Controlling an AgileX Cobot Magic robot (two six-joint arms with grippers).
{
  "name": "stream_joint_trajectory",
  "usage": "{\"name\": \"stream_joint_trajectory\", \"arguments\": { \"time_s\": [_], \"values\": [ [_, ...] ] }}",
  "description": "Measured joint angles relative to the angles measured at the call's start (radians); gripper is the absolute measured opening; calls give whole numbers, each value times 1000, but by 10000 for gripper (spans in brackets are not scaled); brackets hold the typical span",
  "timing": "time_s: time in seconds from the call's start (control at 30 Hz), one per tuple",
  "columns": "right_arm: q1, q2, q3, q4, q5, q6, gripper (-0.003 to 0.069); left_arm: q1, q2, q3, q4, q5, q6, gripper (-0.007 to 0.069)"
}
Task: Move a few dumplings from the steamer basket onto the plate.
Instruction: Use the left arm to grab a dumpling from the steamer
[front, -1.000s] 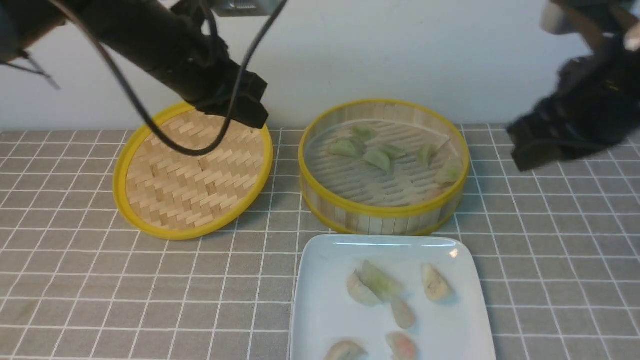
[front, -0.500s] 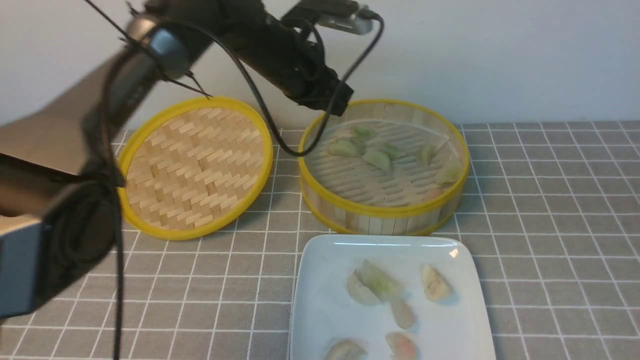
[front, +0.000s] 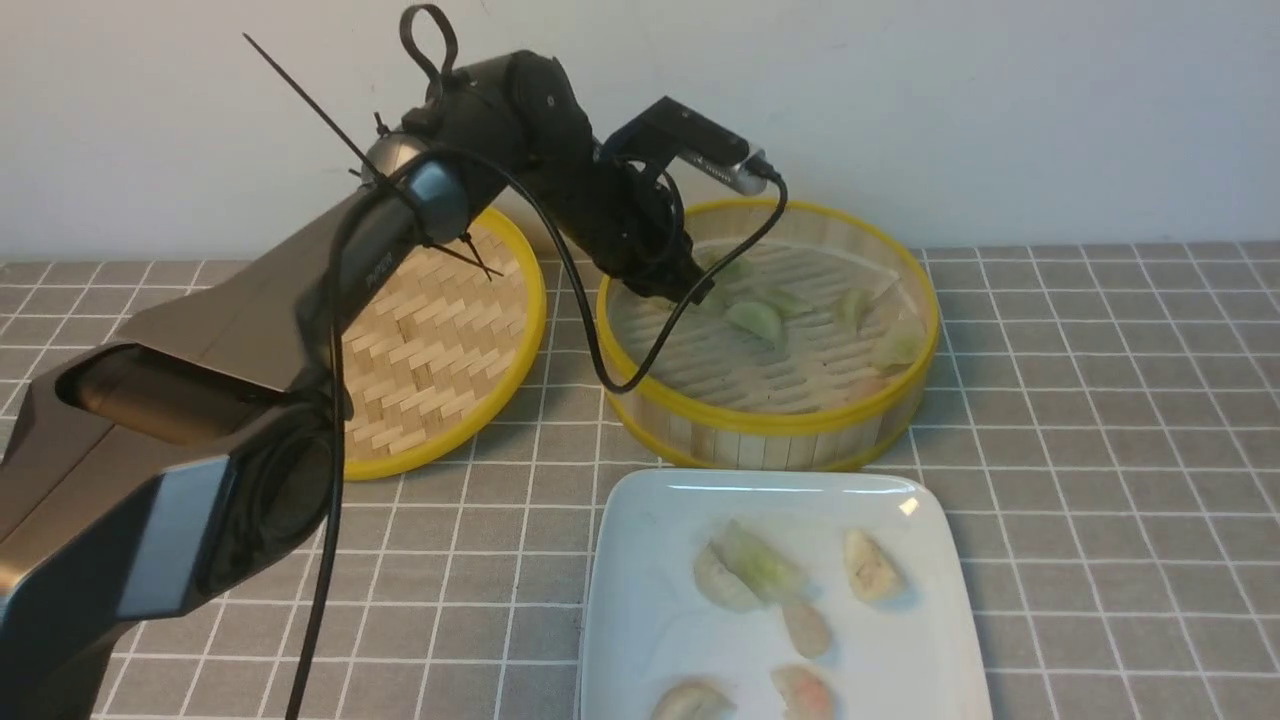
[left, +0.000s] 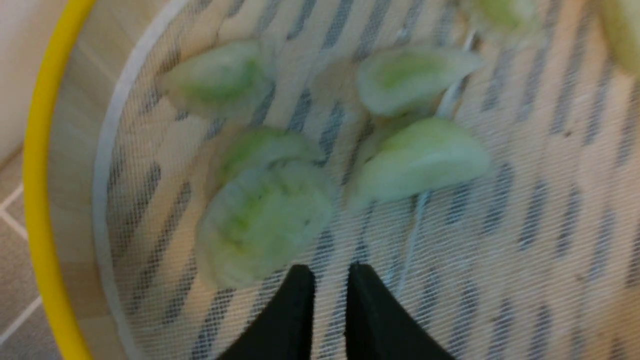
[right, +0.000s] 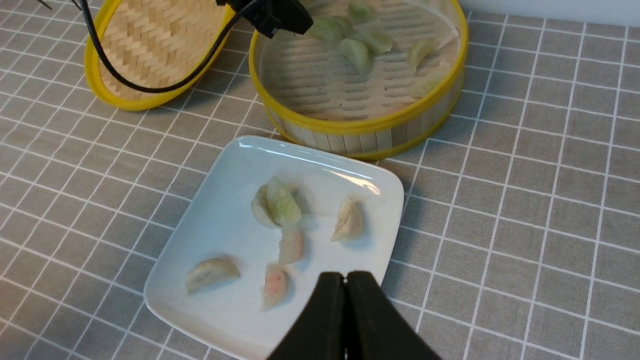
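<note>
The left gripper (left: 327, 280), nearly closed and empty, hangs over the steamer basket (front: 770, 420) at ten o'clock, aiming for a green dumpling (left: 265, 220); the right gripper (right: 345, 285), closed and empty, hangs clear of the plate (right: 200, 250).

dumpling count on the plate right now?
6 on the plate: two touching, one just below them, one apart toward the basket-side corner, two near the front edge. None hidden.

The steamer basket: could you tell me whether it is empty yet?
Not empty: several dumplings lie on the steamer basket floor.
</note>
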Motion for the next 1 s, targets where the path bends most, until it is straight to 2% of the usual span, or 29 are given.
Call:
{"name": "stream_joint_trajectory", "arguments": {
  "time_s": [0.17, 0.2, 0.27, 0.33, 0.43, 0.63, 0.67, 0.73, 0.77, 0.8, 0.83, 0.93, 1.0],
  "values": [
    [0, 0, 0, -28, 0, 0, -15, 0, 15, 0, 27, -53, 4, 295],
    [0, 0, 0, -28, 0, 0, -15, 0, 15, 0, 28, -55, 5, 303],
    [0, 0, 0, -33, 0, 0, -15, 0, 25, -2, 29, -83, 20, 378],
    [0, 0, 0, -37, 0, 0, -15, 0, 35, -2, 29, -92, 34, 419],
    [0, 0, 0, -40, 0, 0, -15, 0, 57, -4, 29, -103, 64, 437],
    [0, 0, 0, -40, 0, 0, -15, -2, 77, -8, 17, -128, 94, 396],
    [0, 0, 0, -42, 0, 0, -15, -2, 80, -10, 15, -131, 114, 337],
    [0, 0, 0, -43, 0, 0, -15, -2, 81, -10, 18, -134, 133, 272],
    [0, 0, 0, -45, 0, 0, -15, -2, 81, -10, 18, -135, 137, 208],
    [0, 0, 0, -45, 0, 0, -15, -1, 81, -10, 18, -134, 138, 196],
    [0, 0, 0, -45, 0, 0, -15, -1, 81, -10, 21, -127, 139, 120],
    [0, 0, 0, -47, 0, 0, -15, -1, 78, -10, 23, -112, 132, 128],
    [0, 0, 0, -47, 0, 0, -15, 0, 51, -9, 42, -39, 109, 132]
  ]
}}
